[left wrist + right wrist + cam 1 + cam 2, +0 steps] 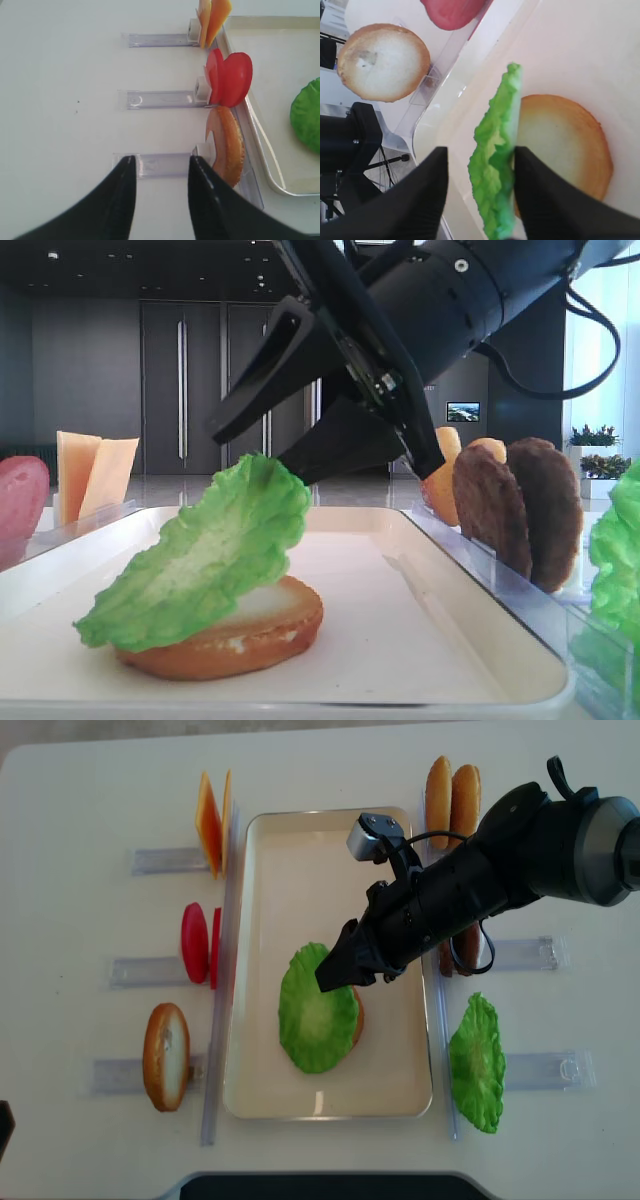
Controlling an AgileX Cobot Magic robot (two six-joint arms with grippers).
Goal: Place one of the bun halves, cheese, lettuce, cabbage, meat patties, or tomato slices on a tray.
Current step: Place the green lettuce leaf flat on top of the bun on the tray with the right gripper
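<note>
A green lettuce (200, 560) leaf leans tilted on a bun half (240, 635) that lies flat on the cream tray (430, 640). My right gripper (250, 445) hangs just above the leaf's raised edge, open. In the right wrist view the lettuce (495, 165) stands edge-on between the spread fingers of that gripper (480, 152), close against the right one, with the bun half (560, 140) beneath. My left gripper (160, 160) is open and holds nothing, over the bare table beside a racked bun half (227, 145).
Clear racks flank the tray: cheese (210, 820), tomato slices (195, 942) and a bun half (165, 1055) on the left; buns (450, 790), meat patties (520, 505) and another lettuce leaf (477, 1062) on the right.
</note>
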